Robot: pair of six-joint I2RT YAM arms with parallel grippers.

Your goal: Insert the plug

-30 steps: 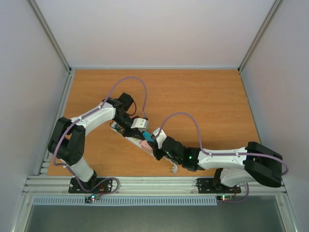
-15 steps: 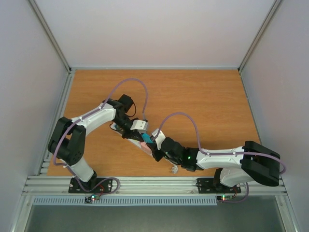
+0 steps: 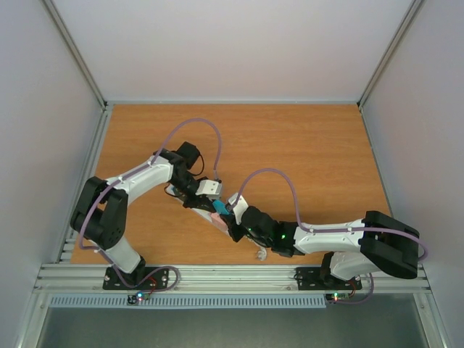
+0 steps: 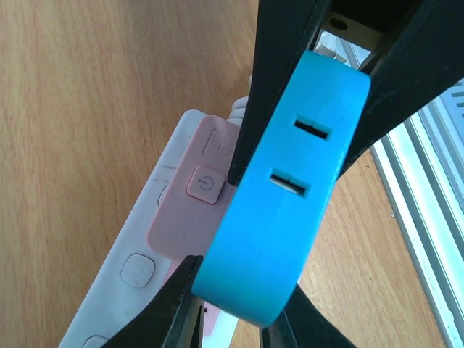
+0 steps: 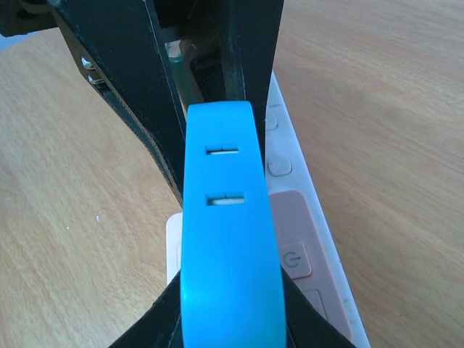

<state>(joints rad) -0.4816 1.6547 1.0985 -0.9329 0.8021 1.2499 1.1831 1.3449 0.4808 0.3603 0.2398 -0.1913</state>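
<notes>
So our left gripper (image 4: 239, 319) and right gripper (image 5: 228, 319) pinch the blue slotted plastic plug (image 4: 283, 210) (opposite ends), lengthwise over the white-and-pink power strip (image 4: 170, 225).

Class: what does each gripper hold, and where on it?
Both clamp the blue plug by its sides: left gripper at one end, right gripper at the opposite end.
</notes>
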